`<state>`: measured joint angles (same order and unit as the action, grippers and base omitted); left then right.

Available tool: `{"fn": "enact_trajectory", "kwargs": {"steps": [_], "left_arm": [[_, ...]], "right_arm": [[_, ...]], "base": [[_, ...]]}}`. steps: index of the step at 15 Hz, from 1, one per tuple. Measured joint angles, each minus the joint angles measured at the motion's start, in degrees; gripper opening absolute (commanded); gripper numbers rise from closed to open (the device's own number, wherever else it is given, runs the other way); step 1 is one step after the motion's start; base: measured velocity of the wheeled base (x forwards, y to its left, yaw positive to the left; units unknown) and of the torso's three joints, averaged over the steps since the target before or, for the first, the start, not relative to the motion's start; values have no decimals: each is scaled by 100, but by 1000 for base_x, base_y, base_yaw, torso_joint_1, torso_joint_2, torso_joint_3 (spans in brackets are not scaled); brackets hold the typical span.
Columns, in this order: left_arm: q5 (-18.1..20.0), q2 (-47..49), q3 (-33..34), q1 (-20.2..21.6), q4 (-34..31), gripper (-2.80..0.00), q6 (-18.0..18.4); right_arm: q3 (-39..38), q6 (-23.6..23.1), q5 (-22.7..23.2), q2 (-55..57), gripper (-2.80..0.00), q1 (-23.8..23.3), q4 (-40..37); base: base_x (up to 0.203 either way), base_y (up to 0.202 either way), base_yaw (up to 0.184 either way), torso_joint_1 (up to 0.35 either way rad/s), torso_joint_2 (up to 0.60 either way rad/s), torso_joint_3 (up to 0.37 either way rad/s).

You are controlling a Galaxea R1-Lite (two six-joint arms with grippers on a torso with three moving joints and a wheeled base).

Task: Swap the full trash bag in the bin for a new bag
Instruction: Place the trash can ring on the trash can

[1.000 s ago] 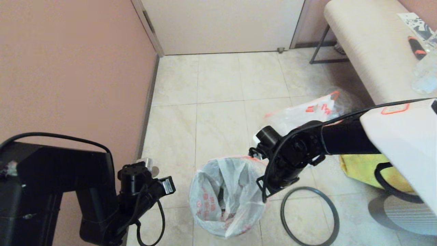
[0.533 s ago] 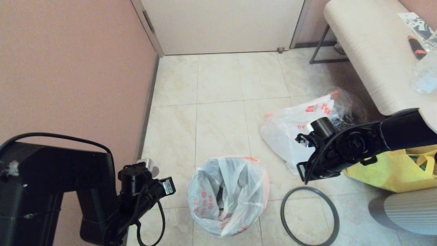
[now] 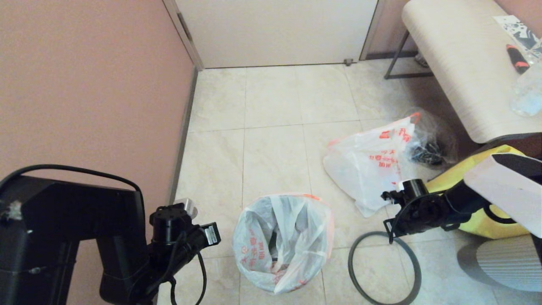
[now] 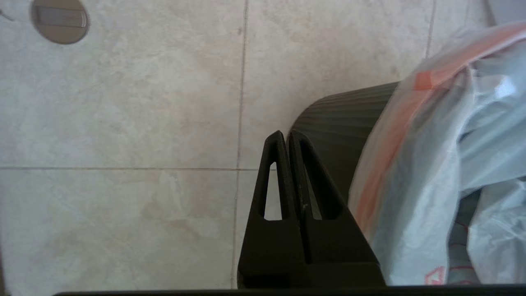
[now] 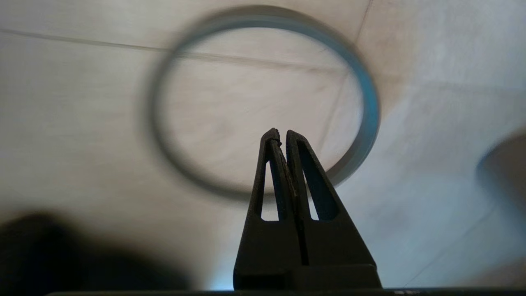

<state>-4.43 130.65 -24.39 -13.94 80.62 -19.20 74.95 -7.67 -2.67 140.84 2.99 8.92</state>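
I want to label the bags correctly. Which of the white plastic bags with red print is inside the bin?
The bag that lines the bin, its mouth open over the edge. The other white bag lies on the floor beside the yellow tote.

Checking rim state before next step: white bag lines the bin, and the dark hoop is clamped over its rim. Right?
Not quite. The white bag lines the bin, but the dark hoop lies off it, flat on the floor beside the bin, below the right claw. The head view shows it.
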Motion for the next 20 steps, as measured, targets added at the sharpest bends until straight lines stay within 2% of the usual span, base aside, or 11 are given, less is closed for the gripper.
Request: {"fn": "enact_trajectory", "kwargs": {"steps": [3, 4, 7, 13, 14, 20], "left_arm": [[0, 6, 6, -11, 2, -280, 0], [0, 11, 6, -16, -1, -280, 0], [-6, 30, 0, -18, 0, -280, 8], [-21, 55, -5, -11, 4, -280, 10], [-21, 56, -5, -11, 6, -280, 11], [-26, 56, -2, -14, 13, -280, 18]], "right_arm": [[644, -783, 4, 1039, -280, -411, 503], [790, -928, 4, 1275, 0, -527, 678], [1340, -1020, 0, 1767, 0, -682, 879], [2402, -1225, -11, 2530, 0, -822, 636], [2489, -1271, -42, 2611, -280, -827, 633], [2795, -1352, -262, 2930, -280, -860, 629]], "base": [[0, 0, 0, 0, 0, 0], [0, 0, 0, 0, 0, 0], [0, 0, 0, 0, 0, 0], [0, 0, 0, 0, 0, 0], [0, 0, 0, 0, 0, 0], [0, 0, 0, 0, 0, 0]]}}
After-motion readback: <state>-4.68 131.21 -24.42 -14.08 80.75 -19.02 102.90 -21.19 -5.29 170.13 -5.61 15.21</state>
